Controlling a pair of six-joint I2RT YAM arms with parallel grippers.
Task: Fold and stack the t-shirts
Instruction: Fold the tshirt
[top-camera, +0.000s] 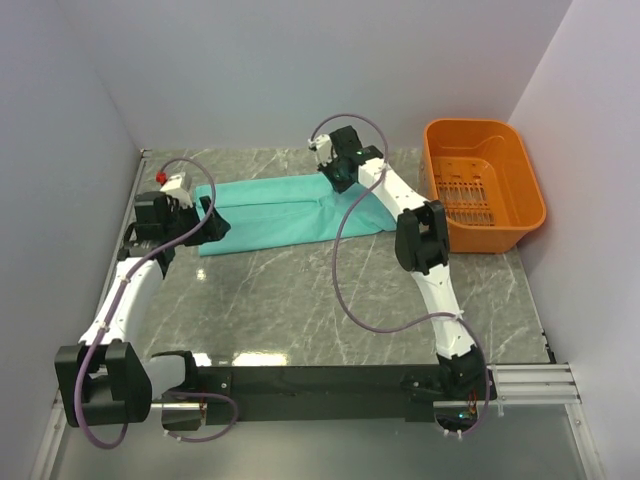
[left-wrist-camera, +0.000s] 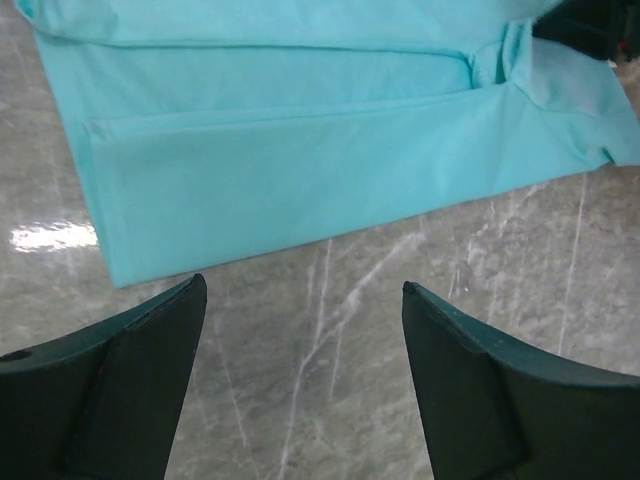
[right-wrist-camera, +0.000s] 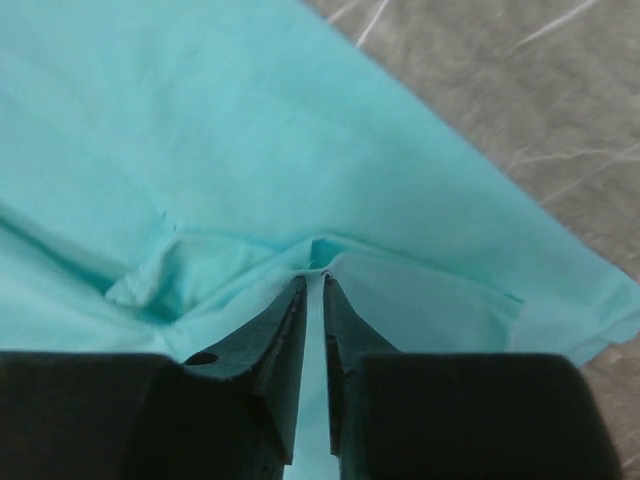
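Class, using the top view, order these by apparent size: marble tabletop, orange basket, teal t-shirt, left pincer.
1. marble tabletop
2 and 3. orange basket and teal t-shirt: too close to rank, with the t-shirt partly hidden
4. left pincer

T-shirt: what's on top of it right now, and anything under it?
The right gripper sits on the t-shirt, closed on a raised pinch of cloth. The left gripper is open over bare table. Whatever lies beneath the cloth is covered.

- t-shirt (top-camera: 290, 212): teal cloth, was matt, soft, lightly creased.
- table (top-camera: 300, 300): grey marble-look top, was smooth, glossy w/ glare.
- basket (top-camera: 495, 238): orange plastic, smooth, slight sheen.
- left gripper (left-wrist-camera: 302, 283) fingers (left-wrist-camera: 110, 390): looked black matt plastic.
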